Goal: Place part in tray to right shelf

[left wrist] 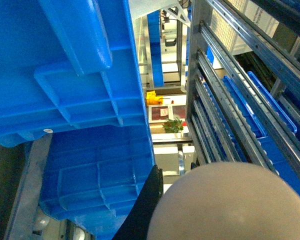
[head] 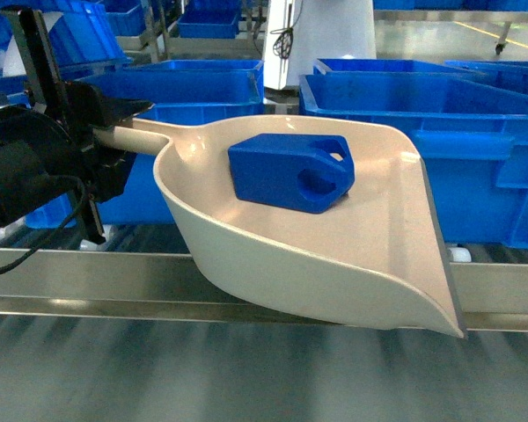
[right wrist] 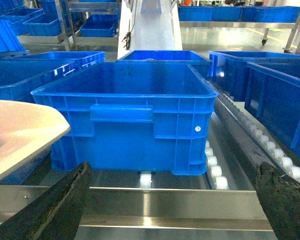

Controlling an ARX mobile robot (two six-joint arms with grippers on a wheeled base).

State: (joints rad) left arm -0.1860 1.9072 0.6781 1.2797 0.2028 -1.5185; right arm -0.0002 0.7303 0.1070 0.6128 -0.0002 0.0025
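Observation:
The blue part (head: 290, 171) lies inside the cream-white tray (head: 334, 255), its holed end facing right. My left gripper (head: 114, 134) is shut on the tray's handle and holds the tray in the air in front of the right shelf's steel front rail (head: 88, 277). In the left wrist view one black finger (left wrist: 146, 205) presses against the rounded cream tray (left wrist: 230, 205). My right gripper (right wrist: 175, 172) stands open and empty just before the shelf rail (right wrist: 175, 207). The tray's edge (right wrist: 20, 130) shows at that view's left.
Large blue crates (head: 440, 141) sit on the shelf's white rollers (right wrist: 212, 167) right behind the tray. One crate (right wrist: 135, 115) stands straight ahead of the right gripper. More crates (left wrist: 65, 75) fill the left wrist view beside roller rails (left wrist: 225, 110).

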